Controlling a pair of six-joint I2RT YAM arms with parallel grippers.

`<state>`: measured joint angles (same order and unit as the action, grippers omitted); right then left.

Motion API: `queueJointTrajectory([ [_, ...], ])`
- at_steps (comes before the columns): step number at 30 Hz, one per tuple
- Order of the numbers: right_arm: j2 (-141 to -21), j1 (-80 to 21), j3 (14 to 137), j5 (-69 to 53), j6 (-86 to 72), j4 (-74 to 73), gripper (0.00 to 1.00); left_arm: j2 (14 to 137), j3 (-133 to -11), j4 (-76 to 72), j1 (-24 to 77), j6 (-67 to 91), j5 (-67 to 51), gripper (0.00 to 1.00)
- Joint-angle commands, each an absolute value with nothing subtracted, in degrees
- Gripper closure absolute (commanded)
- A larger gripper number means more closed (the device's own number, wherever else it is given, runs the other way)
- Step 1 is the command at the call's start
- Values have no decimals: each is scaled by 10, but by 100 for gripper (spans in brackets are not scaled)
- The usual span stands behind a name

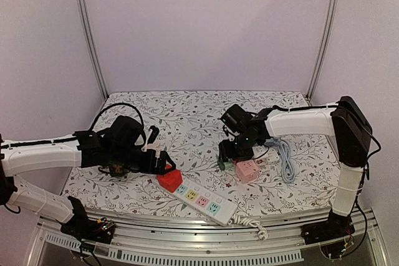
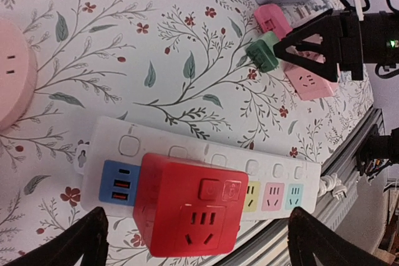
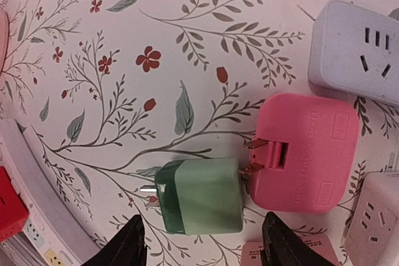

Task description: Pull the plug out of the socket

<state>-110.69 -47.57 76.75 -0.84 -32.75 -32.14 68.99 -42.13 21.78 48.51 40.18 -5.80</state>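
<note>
As the red cube plug (image 2: 187, 213) sits at the lower middle of the left wrist view, seated on the left part of the white power strip (image 2: 156, 144), it lies directly between the fingers of the left gripper (image 2: 199, 244). This gripper is spread wide and touches neither side of the plug. The strip runs from left to right across that frame, so I judge the fingers will close along its length. The right gripper (image 3: 202, 225), at the middle right of the top view, is farther from the strip. Its fingers are parted around a green plug (image 3: 199, 204) that lies on the flowered cloth (image 3: 187, 42), just beside a pink adapter (image 3: 305, 154).
</note>
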Motion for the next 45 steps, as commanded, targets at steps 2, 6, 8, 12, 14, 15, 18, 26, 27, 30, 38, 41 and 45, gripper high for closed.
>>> queueJointTrajectory([
  [2, -1040, -474, 760, -24, -308, -375, 37, 697, -402, 191, 468, 418, -80, 2],
  [6, -988, -490, 738, -27, -308, -402, 36, 696, -391, 175, 464, 429, -90, 2],
  [8, -960, -508, 725, -22, -310, -414, 36, 696, -389, 169, 463, 432, -93, 2],
  [12, -918, -564, 680, -17, -342, -415, 36, 701, -388, 162, 462, 438, -96, 2],
  [14, -904, -596, 654, -9, -366, -411, 36, 701, -388, 161, 462, 439, -97, 2],
  [15, -895, -609, 639, -10, -380, -410, 36, 700, -387, 160, 461, 442, -96, 2],
  [18, -876, -651, 597, -21, -431, -399, 36, 693, -378, 154, 461, 449, -95, 2],
  [26, -853, -744, 561, -20, -511, -349, 34, 684, -361, 152, 460, 461, -93, 2],
  [27, -853, -749, 556, -29, -520, -332, 34, 684, -360, 153, 460, 462, -93, 2],
  [30, -861, -774, 543, -42, -543, -297, 32, 680, -354, 149, 460, 469, -93, 2],
  [38, -921, -803, 549, -47, -546, -298, 28, 674, -353, 142, 460, 469, -95, 1],
  [41, -931, -809, 555, -48, -536, -306, 25, 679, -356, 142, 460, 466, -96, 2],
  [45, -946, -813, 556, -38, -538, -331, 24, 688, -362, 145, 460, 460, -100, 2],
])
